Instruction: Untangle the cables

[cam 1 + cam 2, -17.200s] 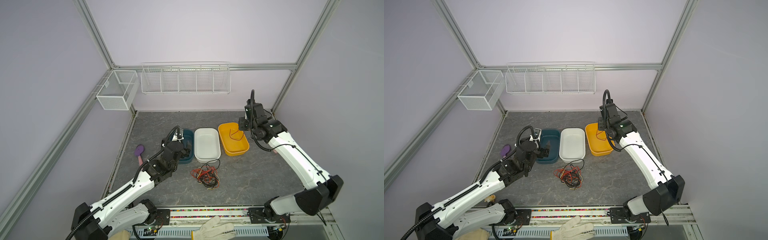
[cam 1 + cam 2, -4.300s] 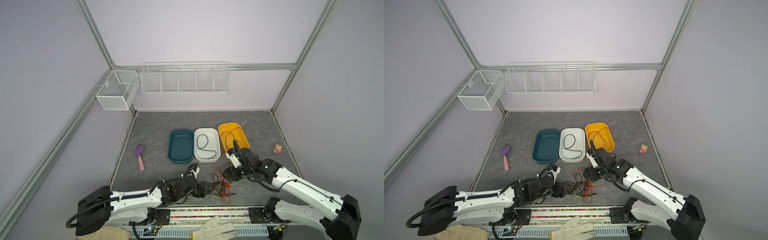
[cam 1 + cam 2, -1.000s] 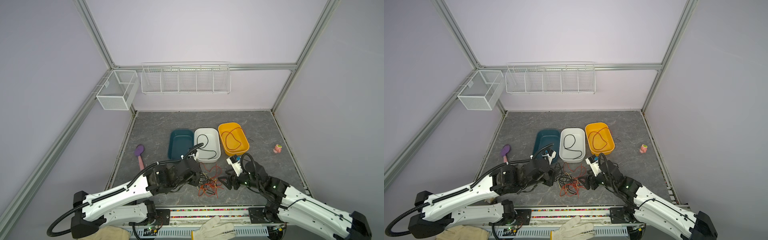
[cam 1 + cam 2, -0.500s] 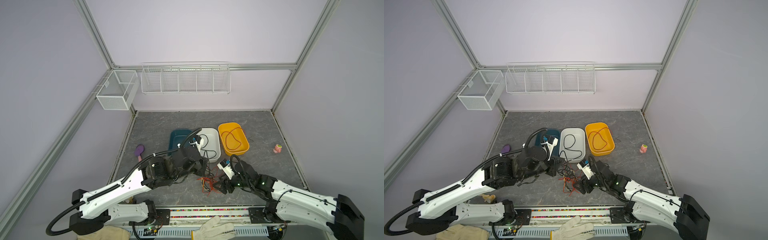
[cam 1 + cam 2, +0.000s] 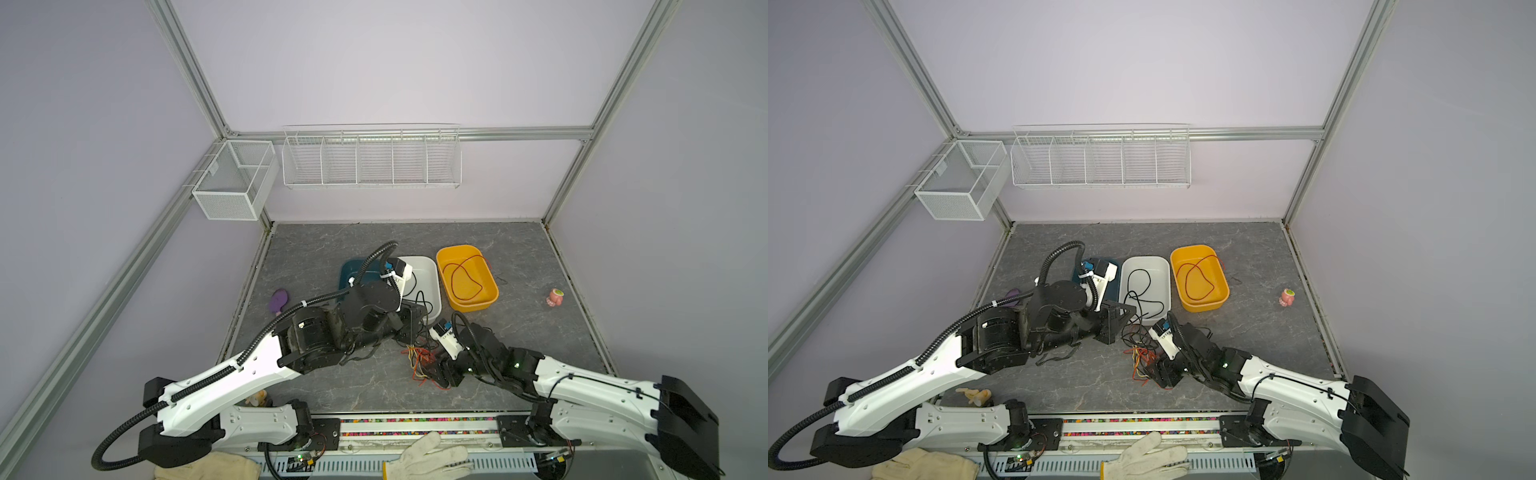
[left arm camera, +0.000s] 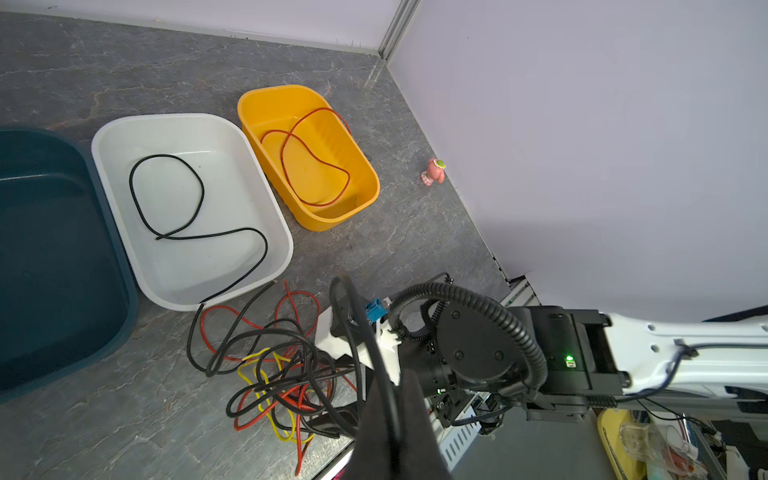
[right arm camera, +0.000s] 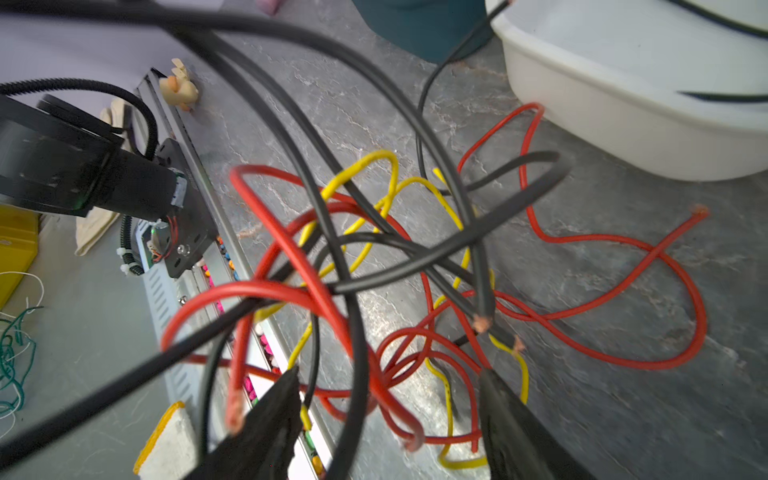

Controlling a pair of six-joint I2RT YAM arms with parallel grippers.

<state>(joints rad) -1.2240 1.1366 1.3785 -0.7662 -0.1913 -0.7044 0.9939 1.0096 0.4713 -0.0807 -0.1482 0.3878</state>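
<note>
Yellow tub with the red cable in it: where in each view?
In a top view: yellow tub right of centre, right of the white tub.
In a top view: same place, right of the white tub.
Left wrist: beside the white tub, toward the wall corner.
Right wrist: not in it.
Shared landmark: white tub, in all four.

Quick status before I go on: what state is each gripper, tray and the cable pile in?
left gripper: shut on a black strand.
right gripper: open, jaws astride tangle wires.
tangle: knotted; red, black, yellow wires.
white tray: holds black cable, trailing over its rim.
yellow tray: holds red cable.
teal tray: no cable visible.
</note>
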